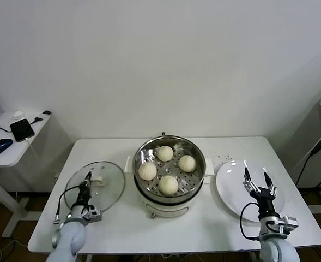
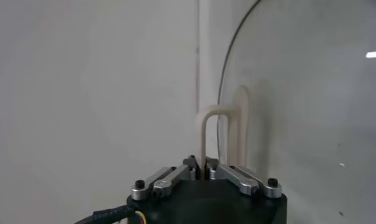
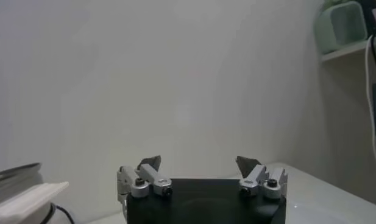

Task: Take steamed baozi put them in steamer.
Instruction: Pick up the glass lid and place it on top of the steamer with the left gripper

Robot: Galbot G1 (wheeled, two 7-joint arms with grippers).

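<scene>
Cream-white and smooth, four steamed baozi (image 1: 167, 168) sit on the perforated tray inside the steamer (image 1: 168, 169), a shiny steel pot on a white base with side handles, standing at the middle of the white table (image 1: 225, 224). The buns lie in a loose diamond, each apart from the others: one toward the wall, one toward the table's front edge, one to each side.

The left gripper (image 1: 86, 183) is to the left of the steamer, down over the glass lid (image 1: 95, 185) that lies flat on the table just beside the pot. Its fingers are pressed together on the lid's cream handle (image 2: 224, 131); in the left wrist view the looped handle rises straight out from between the closed fingertips, with the lid's curved rim running beside it. The steamer is on this claw's right, near but not touching it.

The right gripper (image 1: 259, 184) hangs over the flat white plate (image 1: 247, 188) on the far side of the steamer, its two fingers spread wide and holding nothing. The plate lies directly below this claw, and the steamer is to its left, the plate's rim close to the pot's side handle.

On a small side table (image 1: 7, 153) left of the left claw, well apart, lie a dark phone (image 1: 22, 130) and a blue mouse (image 1: 0, 146).
</scene>
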